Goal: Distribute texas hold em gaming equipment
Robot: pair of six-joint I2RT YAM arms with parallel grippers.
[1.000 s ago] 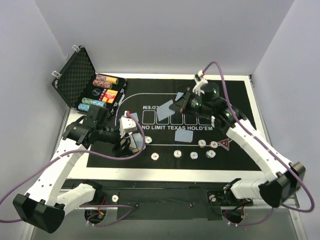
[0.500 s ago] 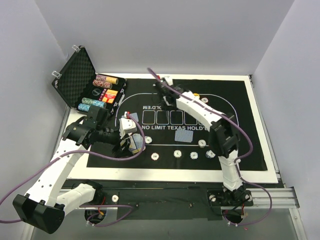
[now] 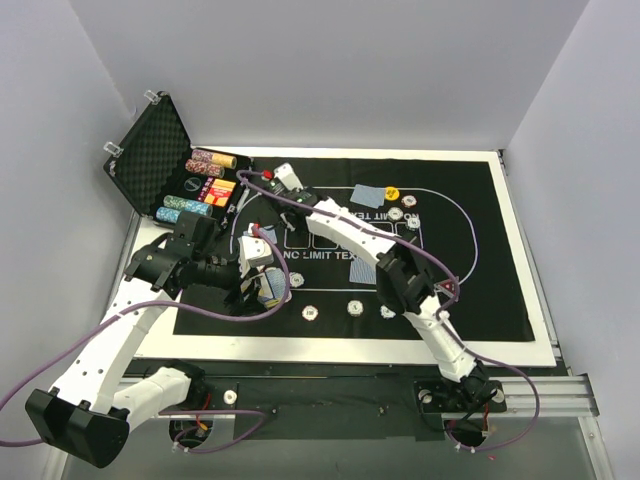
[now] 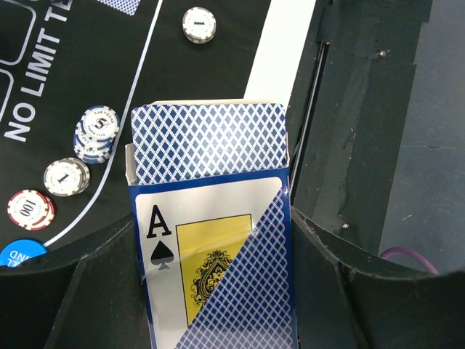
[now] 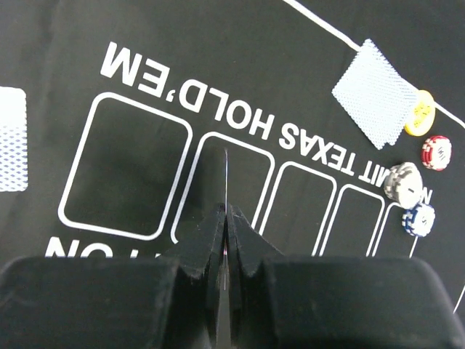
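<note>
Now, from above, the right gripper (image 3: 287, 182) is far over at the left end of the black mat (image 3: 480, 260), close to the open case (image 3: 150, 150). A second ago it hung over the middle of the mat, and the arm is now stretched across the printed boxes. The left gripper (image 3: 262, 280) has not moved and sits by the mat's near left corner. A face-down card (image 3: 368, 196) lies on the far side just beside a yellow button (image 3: 391, 193), and a red triangle (image 3: 449, 291) shows beside the right arm. In the left wrist view, the left gripper (image 4: 214, 276) is clamped on a pack of cards (image 4: 211, 145) with an ace of spades on its face. Some chips (image 4: 98, 131) lie on the mat to one side of it. In the right wrist view, the right gripper (image 5: 227, 218) is pressed together on a single card (image 5: 225, 174), seen edge-on above the printed boxes.
</note>
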